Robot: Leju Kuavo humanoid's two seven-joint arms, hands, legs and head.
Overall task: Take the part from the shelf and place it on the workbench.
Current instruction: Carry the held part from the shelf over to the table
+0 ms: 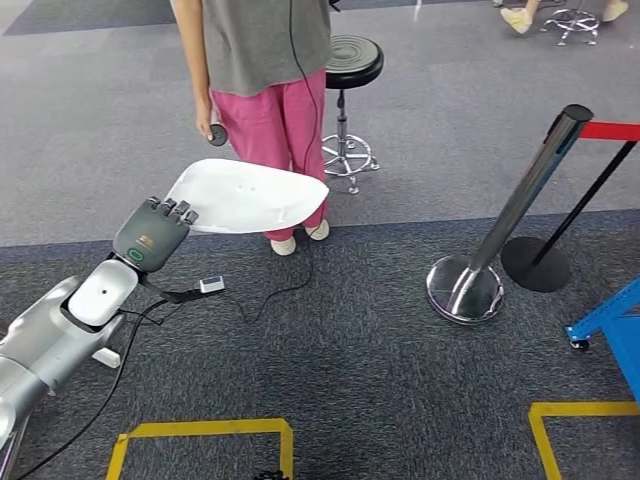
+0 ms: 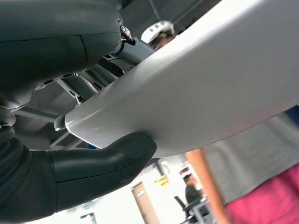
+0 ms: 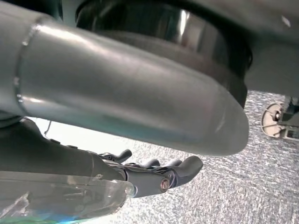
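The left hand [image 1: 153, 234] grips the white curved panel part [image 1: 245, 196] at its edge, thumb beneath, carried above the carpet. Carrying step; next needs reaching the table. Right hand [image 3: 155, 172]: fingers' state unclear.

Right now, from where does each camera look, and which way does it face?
Head view: high on the body, facing down at carpet; left hand holds the white part before a person.
Left wrist view: behind that hand, under the part.
Right wrist view: right hand over carpet.
Head and left wrist views share the part.
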